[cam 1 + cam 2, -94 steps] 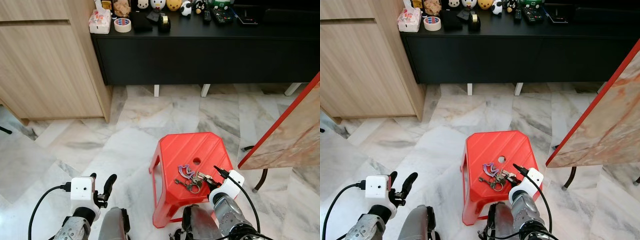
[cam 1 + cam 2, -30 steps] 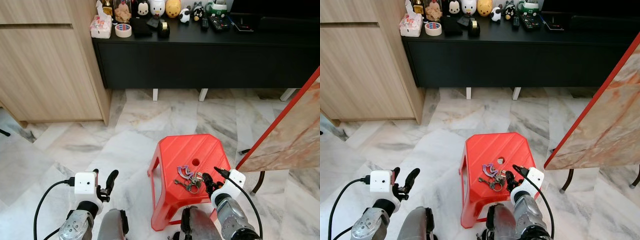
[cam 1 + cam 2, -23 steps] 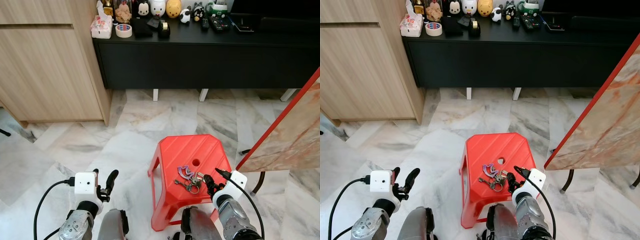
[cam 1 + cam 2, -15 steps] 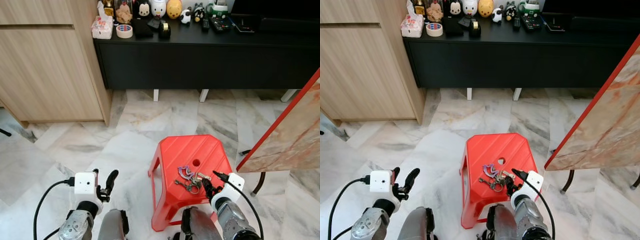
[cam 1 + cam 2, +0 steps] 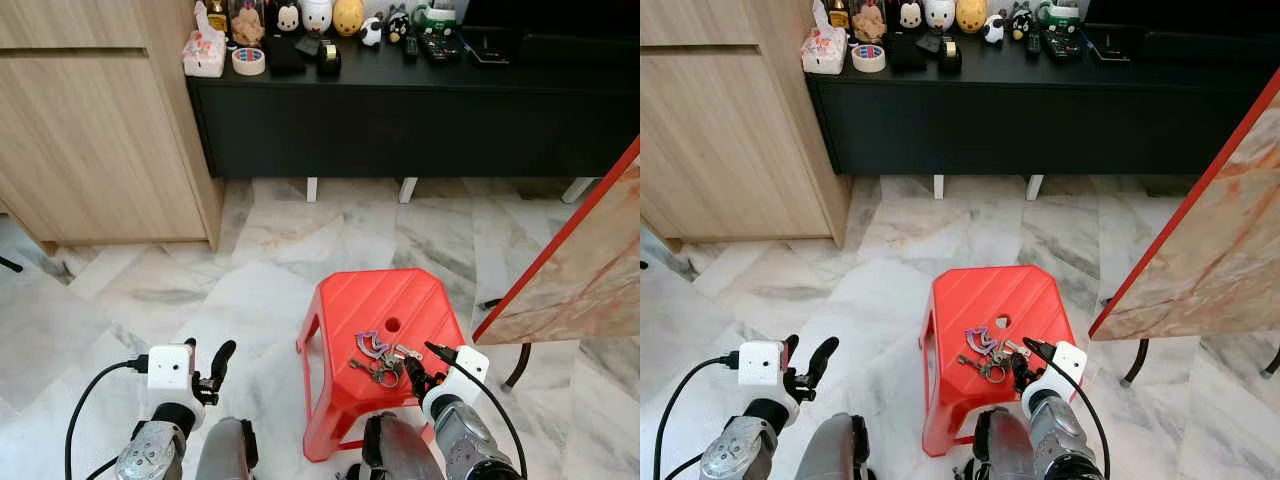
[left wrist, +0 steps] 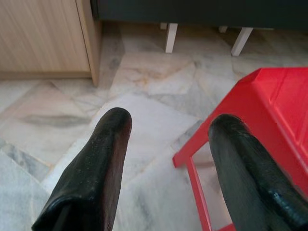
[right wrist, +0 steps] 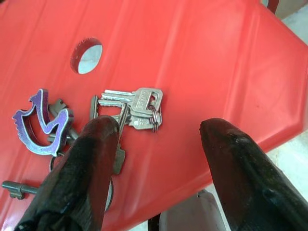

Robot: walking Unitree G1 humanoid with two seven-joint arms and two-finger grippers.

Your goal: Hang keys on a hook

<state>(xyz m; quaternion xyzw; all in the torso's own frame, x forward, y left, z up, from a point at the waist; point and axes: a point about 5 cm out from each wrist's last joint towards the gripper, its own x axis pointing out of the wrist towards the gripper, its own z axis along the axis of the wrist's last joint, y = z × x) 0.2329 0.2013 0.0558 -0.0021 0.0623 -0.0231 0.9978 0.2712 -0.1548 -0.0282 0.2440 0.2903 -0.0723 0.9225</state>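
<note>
A bunch of keys (image 5: 378,358) with a purple charm (image 7: 42,123) lies on the near part of a red plastic stool (image 5: 380,295), beside its round hole. My right gripper (image 5: 420,365) hovers just above the keys, open. In the right wrist view one finger (image 7: 91,163) is over the key ring and the other is over bare stool; the silver keys (image 7: 137,106) show between them. My left gripper (image 5: 207,352) is open and holds nothing, low over the marble floor to the left of the stool (image 6: 279,96).
A long black low cabinet (image 5: 420,100) stands at the back with figurines, remotes and a tape roll (image 5: 245,61) on top. A wooden cabinet (image 5: 90,130) is at the left. A red-edged marbled board (image 5: 580,270) leans at the right, close to the stool.
My right gripper has barely moved, still by the keys. The view has tilted up slightly since the earliest frames. The left arm and the keys have not moved.
</note>
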